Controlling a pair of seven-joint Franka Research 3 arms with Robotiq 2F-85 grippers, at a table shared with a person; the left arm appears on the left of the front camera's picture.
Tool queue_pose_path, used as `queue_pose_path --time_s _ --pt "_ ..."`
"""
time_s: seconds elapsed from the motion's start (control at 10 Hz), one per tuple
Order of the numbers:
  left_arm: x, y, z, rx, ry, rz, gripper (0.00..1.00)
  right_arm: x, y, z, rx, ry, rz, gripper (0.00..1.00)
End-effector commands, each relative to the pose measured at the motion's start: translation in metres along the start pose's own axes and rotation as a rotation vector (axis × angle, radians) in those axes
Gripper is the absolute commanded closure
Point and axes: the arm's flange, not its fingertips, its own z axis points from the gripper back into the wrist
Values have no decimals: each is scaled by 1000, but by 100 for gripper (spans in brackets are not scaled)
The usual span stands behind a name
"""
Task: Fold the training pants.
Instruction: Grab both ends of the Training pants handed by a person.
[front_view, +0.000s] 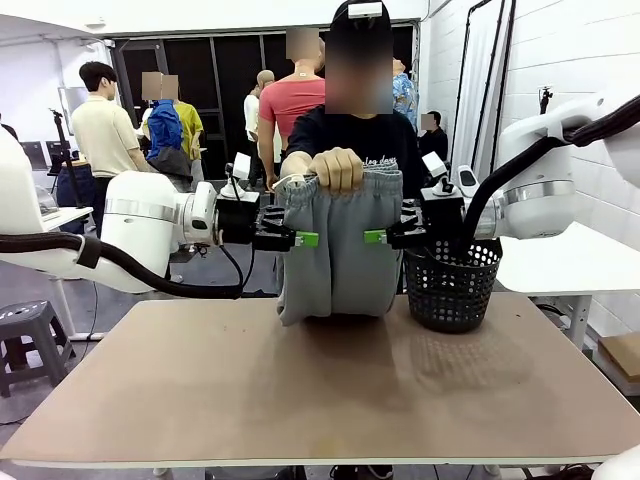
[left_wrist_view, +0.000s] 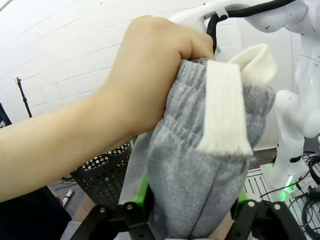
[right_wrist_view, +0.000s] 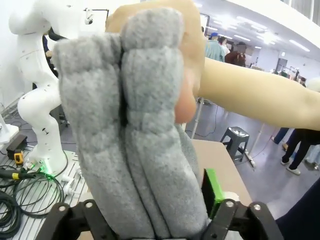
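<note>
A person's hand (front_view: 338, 168) grips the training pants (front_view: 335, 260) by the bunched waistband, and the light grey cloth hangs above the table. My left gripper (front_view: 305, 240) is at the bundle's left side and my right gripper (front_view: 376, 237) at its right side, both level. In the left wrist view the training pants (left_wrist_view: 200, 175) fill the gap of the left gripper (left_wrist_view: 192, 200), a green pad on each side, jaws wide. In the right wrist view the training pants (right_wrist_view: 135, 130) sit between the spread fingers of the right gripper (right_wrist_view: 155, 205).
A black mesh basket (front_view: 452, 285) stands on the brown table (front_view: 300, 390) just right of the pants, under my right arm. The person stands at the far edge. A white ribbed strip (left_wrist_view: 222, 110) hangs from the waistband. Other people stand far behind.
</note>
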Motion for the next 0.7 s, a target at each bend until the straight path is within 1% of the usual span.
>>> queue_pose_path --time_s 0.0,0.1,0.2,0.3,0.6 --pt "1 7 0 8 -15 49 77 0 -8 -1 17 -36 -20 57" --pt "1 7 -1 5 -24 52 97 -1 -7 0 29 -43 -28 76" --pt "1 7 -1 1 -30 53 100 -2 -9 2 42 -54 -41 95" --pt "0 9 -1 3 -23 58 100 -3 -12 4 60 -72 -50 100" --pt "-7 14 -1 8 -40 98 100 -3 -9 6 76 -65 -65 100"
